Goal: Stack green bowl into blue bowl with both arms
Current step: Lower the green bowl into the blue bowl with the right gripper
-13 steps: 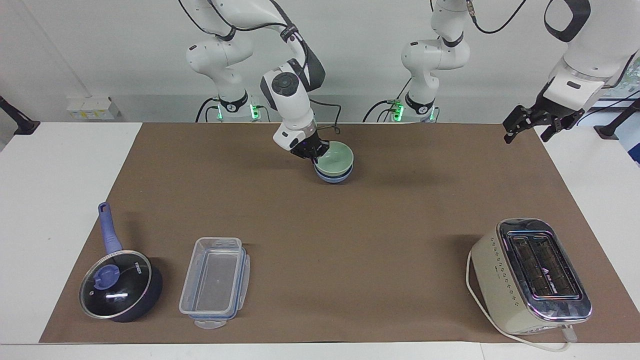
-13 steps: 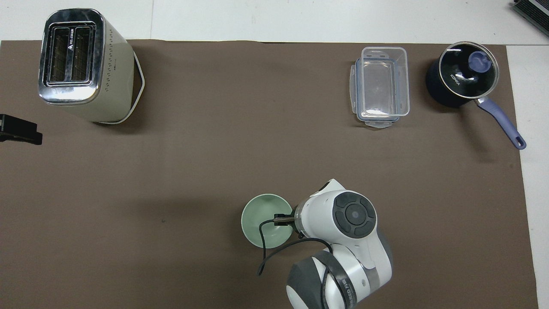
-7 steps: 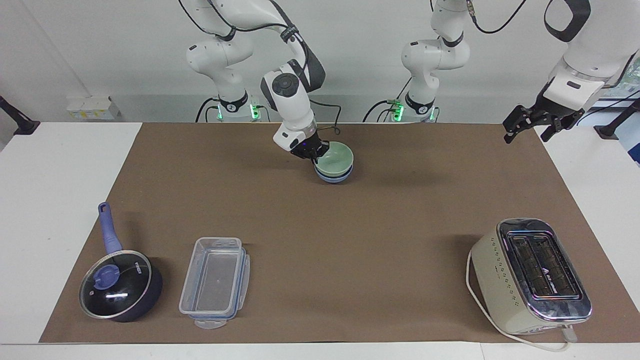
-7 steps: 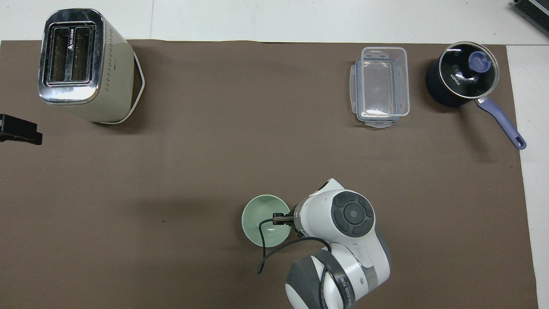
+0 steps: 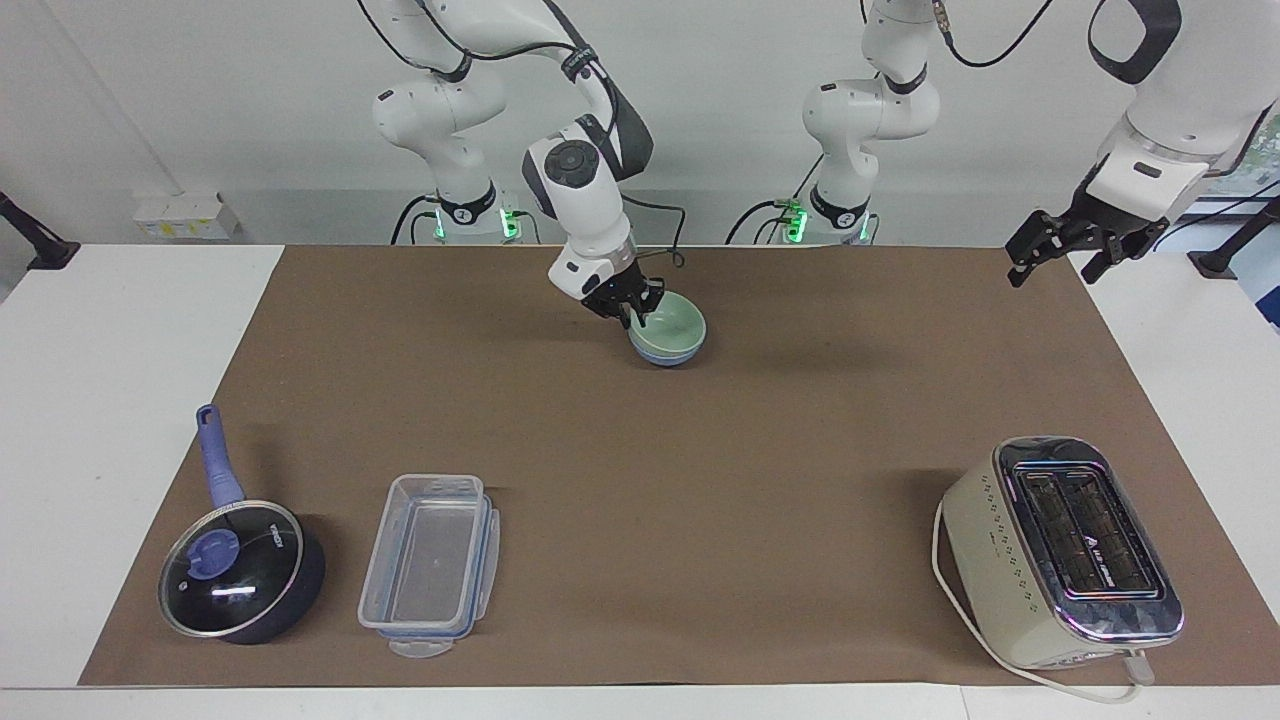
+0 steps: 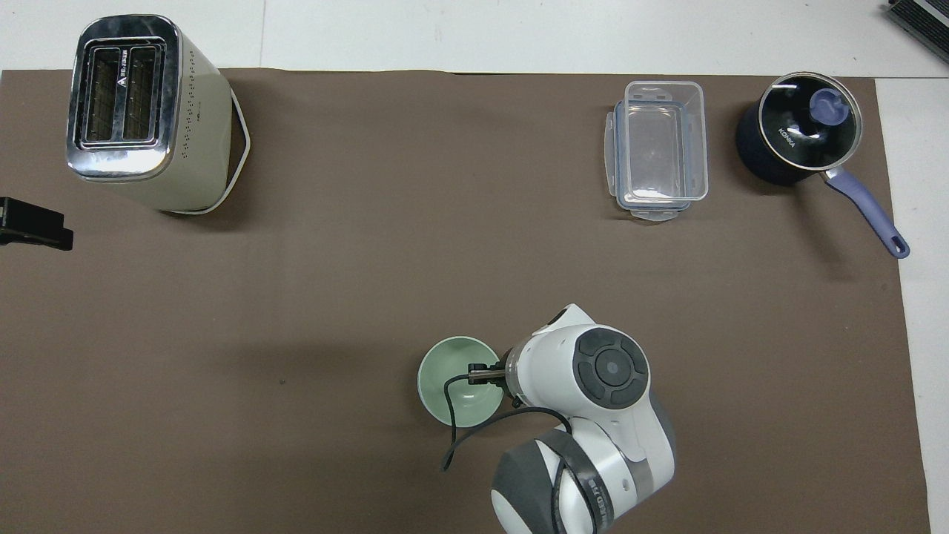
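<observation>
Green bowl point(image 5: 672, 330) nested in blue bowl point(image 5: 662, 355); right gripper point(image 5: 634, 305) at its rim, fingers parted, holding nothing; left gripper point(image 5: 1075, 250) spread wide, idle well away from toaster point(image 5: 1060, 550).

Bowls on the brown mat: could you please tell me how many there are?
2, nested together near the robots: the green bowl sits inside the blue bowl, beside the right gripper. From overhead, the green one hides the blue one.

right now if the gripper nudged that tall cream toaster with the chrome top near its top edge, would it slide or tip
Probably slide, though a high push could rock it. The tall cream toaster with the chrome top looks narrow for its height yet bulky, so likely heavy. Its white cord loops around the base on the brown mat and might drag or snag.
</observation>
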Controlling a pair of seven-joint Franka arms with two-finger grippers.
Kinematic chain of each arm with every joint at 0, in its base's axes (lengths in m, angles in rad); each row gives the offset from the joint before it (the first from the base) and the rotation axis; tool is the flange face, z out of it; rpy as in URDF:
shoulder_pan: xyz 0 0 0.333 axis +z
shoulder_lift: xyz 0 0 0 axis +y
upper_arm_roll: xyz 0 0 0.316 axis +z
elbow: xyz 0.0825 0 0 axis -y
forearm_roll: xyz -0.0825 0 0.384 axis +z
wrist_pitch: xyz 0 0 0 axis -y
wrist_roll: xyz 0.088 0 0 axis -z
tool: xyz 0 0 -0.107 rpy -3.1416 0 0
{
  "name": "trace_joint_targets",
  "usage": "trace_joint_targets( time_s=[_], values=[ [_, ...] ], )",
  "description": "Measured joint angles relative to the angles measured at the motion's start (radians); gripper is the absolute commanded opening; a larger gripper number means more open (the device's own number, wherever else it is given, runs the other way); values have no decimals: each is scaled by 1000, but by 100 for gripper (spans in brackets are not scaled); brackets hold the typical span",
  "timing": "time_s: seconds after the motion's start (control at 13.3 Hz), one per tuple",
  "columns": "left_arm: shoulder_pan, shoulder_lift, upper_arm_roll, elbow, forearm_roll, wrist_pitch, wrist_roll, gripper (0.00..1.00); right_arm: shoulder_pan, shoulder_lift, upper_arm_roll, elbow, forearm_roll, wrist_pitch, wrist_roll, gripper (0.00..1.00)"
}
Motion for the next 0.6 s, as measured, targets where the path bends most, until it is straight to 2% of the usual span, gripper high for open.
trace_joint_targets(
  time_s=[0.07, 0.22, 0.45, 0.6],
  values=[
    [0, 0, 0, 0, 0, 0, 0, 100, -1, -1, -1, 13, 0, -14, 0, 20],
    [0, 0, 0, 0, 0, 0, 0, 100, -2, -1, -2, 18, 0, -17, 0, 18],
    [0, 0, 0, 0, 0, 0, 0, 100, -5, -1, -6, 17, 0, -21, 0, 9],
    [0, 0, 0, 0, 0, 0, 0, 100, -12, -1, -7, 17, 0, -21, 0, 9]
  ],
)
